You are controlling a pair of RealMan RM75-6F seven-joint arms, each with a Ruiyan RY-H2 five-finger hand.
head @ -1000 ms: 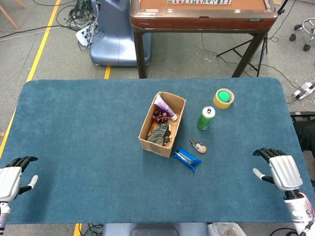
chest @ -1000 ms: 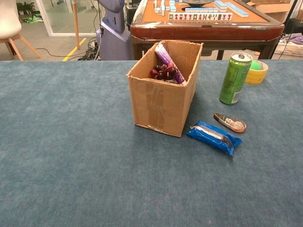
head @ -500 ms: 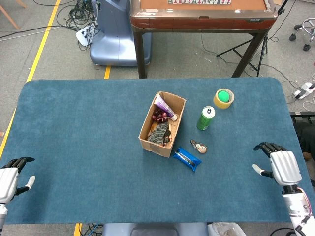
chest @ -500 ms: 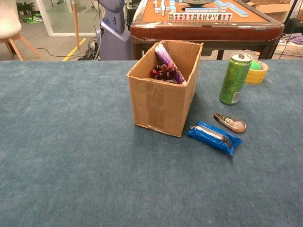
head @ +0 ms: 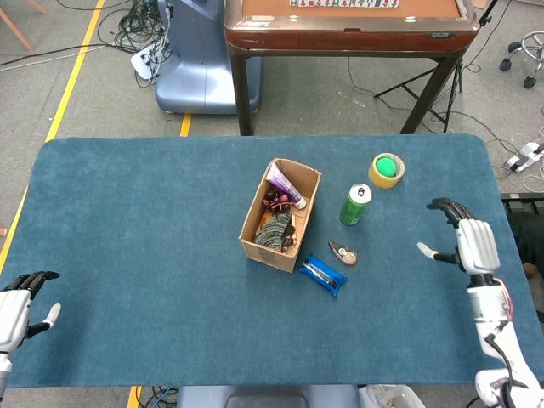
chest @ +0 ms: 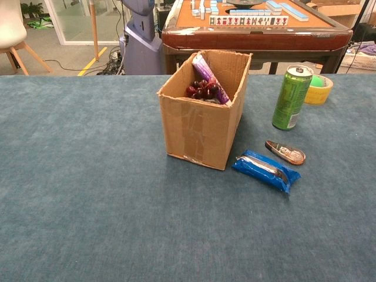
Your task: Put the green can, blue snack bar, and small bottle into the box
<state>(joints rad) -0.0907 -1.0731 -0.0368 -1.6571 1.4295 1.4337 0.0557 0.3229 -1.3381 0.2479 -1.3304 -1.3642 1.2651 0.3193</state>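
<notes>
The green can stands upright to the right of the open cardboard box. A blue snack bar lies flat by the box's near right corner. The small bottle lies on its side between can and bar. My right hand hovers open to the right of the can, apart from it, holding nothing. My left hand is open at the table's near left edge, far from everything. Neither hand shows in the chest view.
The box holds a purple tube, dark grapes and other items. A yellow tape roll with a green centre sits behind the can. A wooden game table and a blue machine base stand beyond the blue table.
My right hand has moved forward and to the left, from the near right edge toward the can. The left hand has hardly moved. The objects have not moved.
</notes>
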